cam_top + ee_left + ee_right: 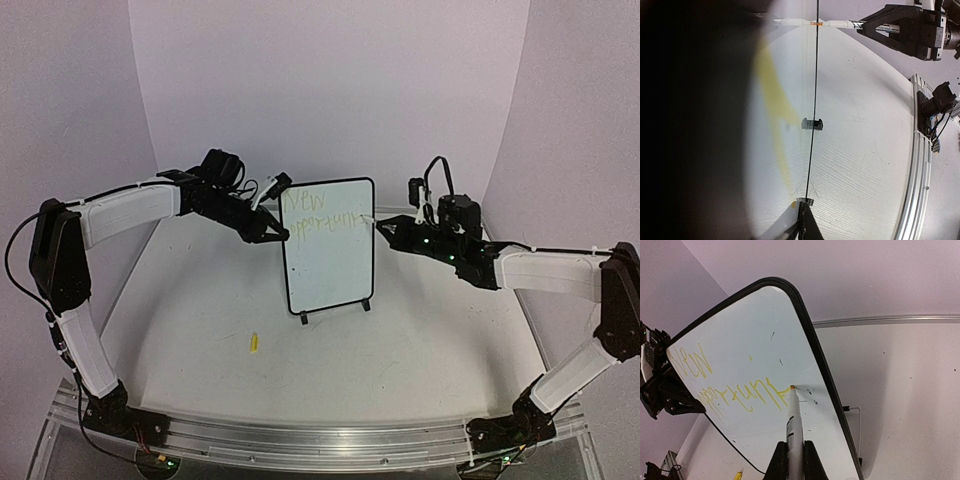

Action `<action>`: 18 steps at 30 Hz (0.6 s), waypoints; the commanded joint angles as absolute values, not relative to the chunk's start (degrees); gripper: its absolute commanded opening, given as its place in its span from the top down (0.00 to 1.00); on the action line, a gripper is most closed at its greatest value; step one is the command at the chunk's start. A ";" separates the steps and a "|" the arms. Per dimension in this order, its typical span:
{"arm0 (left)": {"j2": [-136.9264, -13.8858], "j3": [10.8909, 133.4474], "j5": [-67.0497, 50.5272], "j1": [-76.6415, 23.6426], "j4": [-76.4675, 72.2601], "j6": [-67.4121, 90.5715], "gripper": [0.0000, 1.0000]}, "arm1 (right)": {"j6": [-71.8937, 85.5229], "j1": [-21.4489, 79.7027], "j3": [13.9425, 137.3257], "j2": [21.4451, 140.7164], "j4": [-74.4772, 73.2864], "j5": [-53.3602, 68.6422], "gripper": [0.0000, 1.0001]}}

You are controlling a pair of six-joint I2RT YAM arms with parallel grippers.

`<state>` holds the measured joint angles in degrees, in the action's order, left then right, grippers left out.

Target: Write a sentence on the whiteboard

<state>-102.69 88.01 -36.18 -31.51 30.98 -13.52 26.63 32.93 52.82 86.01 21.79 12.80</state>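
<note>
I start with the wide white table point(420, 350). Toward its back stands the small upright whiteboard point(330, 265), white-faced with a thin black frame and two black feet, set between my two arms. The black left gripper point(276, 234) is clamped on the board's left edge and steadies it. The black right gripper point(794, 447) is closed tight around a slim white marker point(793, 422). The next stroke depends on one relation: the board lies to the left of the right gripper, and the marker's long axis runs from those fingers straight toward the writing face. Its yellow tip meets the face close to the right frame, at the end of the second line. The right arm is the one placed to write, and I judge the bare area below to be where further words would go. The sentence point(735, 390) is faint yellow-green. I read "NEW" on top and "opportunit" on the second line. A small yellow cap point(254, 342) lies on the table well in front of the board. The left wrist view is partly blacked out by the board's near frame and shows the board only edge-on, and I cannot tell how hard the tip presses.
</note>
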 commanded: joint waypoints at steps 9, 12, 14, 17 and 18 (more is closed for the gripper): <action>-102.92 87.26 -30.77 -31.82 35.13 -17.37 1.00 | 27.02 32.78 51.81 81.23 23.34 15.16 1.00; -102.92 87.28 -30.78 -31.82 35.08 -17.36 1.00 | 26.71 32.79 52.64 81.12 23.73 16.25 1.00; -102.93 87.27 -30.80 -31.82 35.19 -17.33 1.00 | 26.33 32.78 53.46 81.73 23.73 16.45 1.00; -102.92 87.34 -30.79 -31.82 35.19 -17.36 1.00 | 25.95 32.79 54.98 83.12 23.73 16.75 1.00; -102.92 87.35 -30.81 -31.82 35.21 -17.36 1.00 | 25.86 32.78 55.44 83.61 23.73 16.86 1.00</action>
<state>-102.69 88.01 -36.25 -31.53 30.94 -15.00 26.79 32.88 51.92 82.70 22.03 15.55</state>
